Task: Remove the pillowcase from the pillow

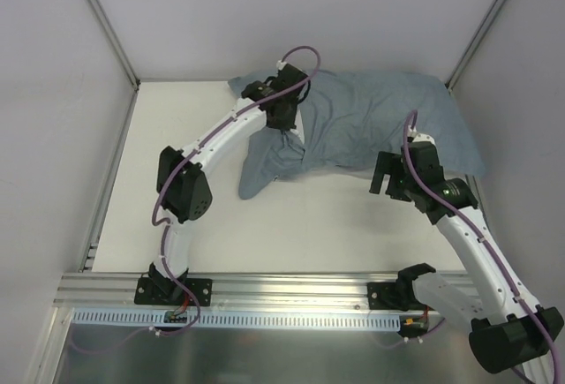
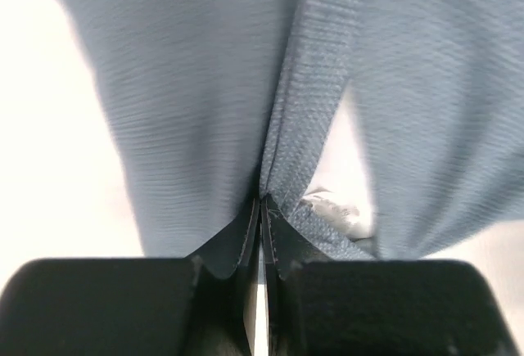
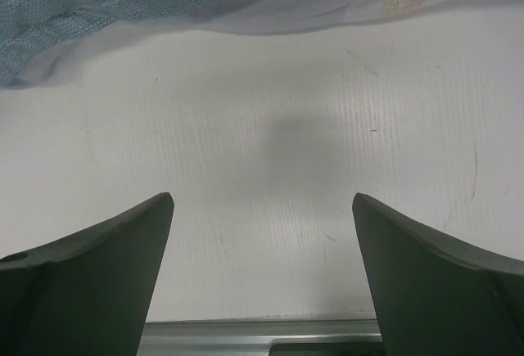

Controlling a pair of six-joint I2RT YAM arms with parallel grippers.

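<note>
The grey-blue pillowcase (image 1: 371,124) lies wrinkled across the back of the table, with a flap hanging towards the front left. The pillow is almost wholly hidden inside it. Only a small white patch (image 2: 337,209) shows between folds in the left wrist view, and a pale edge (image 3: 303,8) shows under the cloth in the right wrist view. My left gripper (image 1: 285,121) is shut on a pinched fold of the pillowcase (image 2: 205,102); its jaws (image 2: 262,202) are pressed together. My right gripper (image 1: 388,179) is open and empty (image 3: 262,200), over bare table just in front of the pillowcase's near edge (image 3: 98,12).
White walls with metal corner posts (image 1: 106,26) enclose the table on three sides. An aluminium rail (image 1: 291,291) runs along the near edge, and it also shows in the right wrist view (image 3: 262,335). The white tabletop (image 1: 300,225) lies bare between the rail and the cloth.
</note>
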